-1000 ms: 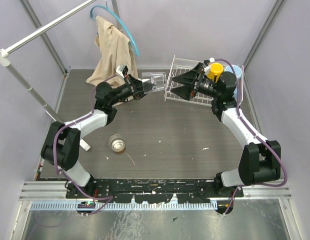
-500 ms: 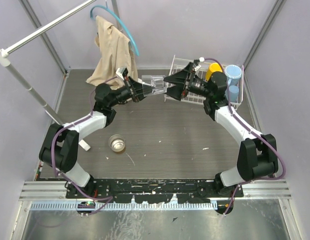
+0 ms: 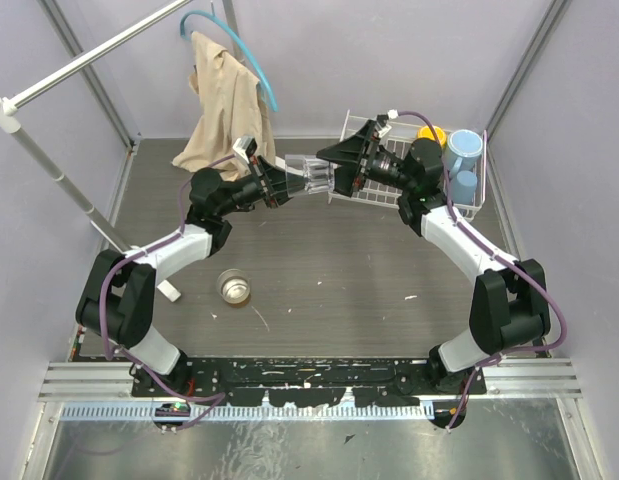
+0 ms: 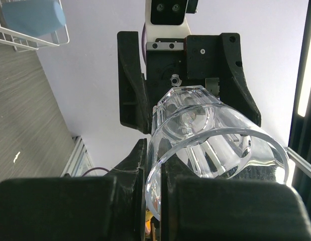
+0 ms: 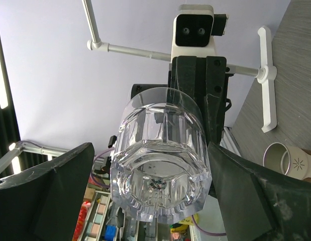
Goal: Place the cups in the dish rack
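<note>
The left gripper [image 4: 154,165] is seen pressed together on the wall of the clear glass cup [image 4: 210,145], with one finger outside the rim and one inside it. The cup is thus held on its side, in the air above the far half of the table [image 3: 329,280], and its base is turned toward the other arm. This pose is judged to be chosen for a handover: the rim is taken up by the holding fingers, so the free base end is offered. The right gripper [image 3: 339,170] is spread wide, with one finger on each side of that base. Whether either finger touches the glass cannot be told for sure from these views. No grip is made by it yet. The glass is seen to be empty. Just beside the right gripper, in the far right corner of the table, the dish rack [image 3: 355,128] is placed, within easy reach of the right arm; this is probably why the cup is passed across. Three cups are already carried in the rack: a yellow-orange mug [image 3: 432,135], a larger light blue cup [image 3: 466,145] and a smaller light blue cup [image 3: 466,186]. Their handles cannot be made out. The silvery metal cup [image 3: 232,286] is left standing mouth up toward the near left corner, well apart from the rack, and nothing is seen in it.
</note>
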Robot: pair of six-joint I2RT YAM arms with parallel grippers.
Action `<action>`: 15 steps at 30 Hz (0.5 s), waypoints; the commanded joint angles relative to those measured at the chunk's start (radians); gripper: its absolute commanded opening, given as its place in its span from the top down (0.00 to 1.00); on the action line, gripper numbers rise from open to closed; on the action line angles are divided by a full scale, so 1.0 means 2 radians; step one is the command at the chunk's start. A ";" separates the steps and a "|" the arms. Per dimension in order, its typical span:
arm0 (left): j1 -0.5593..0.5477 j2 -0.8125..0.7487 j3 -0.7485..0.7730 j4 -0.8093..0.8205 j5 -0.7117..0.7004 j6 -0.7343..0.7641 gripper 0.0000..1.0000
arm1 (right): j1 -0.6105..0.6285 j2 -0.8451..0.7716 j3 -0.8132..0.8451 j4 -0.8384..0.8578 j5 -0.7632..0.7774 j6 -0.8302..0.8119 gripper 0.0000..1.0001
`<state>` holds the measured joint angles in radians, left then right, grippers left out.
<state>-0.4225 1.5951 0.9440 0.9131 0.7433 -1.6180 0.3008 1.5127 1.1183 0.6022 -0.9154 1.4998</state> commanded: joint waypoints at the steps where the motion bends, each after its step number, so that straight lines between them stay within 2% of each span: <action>1: -0.001 -0.015 0.000 0.004 -0.003 0.010 1.00 | 0.004 -0.005 0.018 0.006 -0.003 -0.014 0.00; 10: -0.001 -0.004 0.016 0.009 -0.006 0.007 1.00 | 0.004 -0.010 0.009 -0.009 -0.008 -0.023 0.05; 13: 0.000 -0.001 0.018 0.011 -0.006 0.007 1.00 | 0.004 -0.009 0.009 -0.012 -0.010 -0.025 0.11; 15: 0.000 0.000 0.017 0.013 -0.007 0.007 1.00 | 0.004 -0.009 0.009 -0.013 -0.011 -0.025 0.20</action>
<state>-0.4225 1.5944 0.9447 0.9073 0.7422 -1.6154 0.3050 1.5124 1.1183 0.5465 -0.9222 1.4685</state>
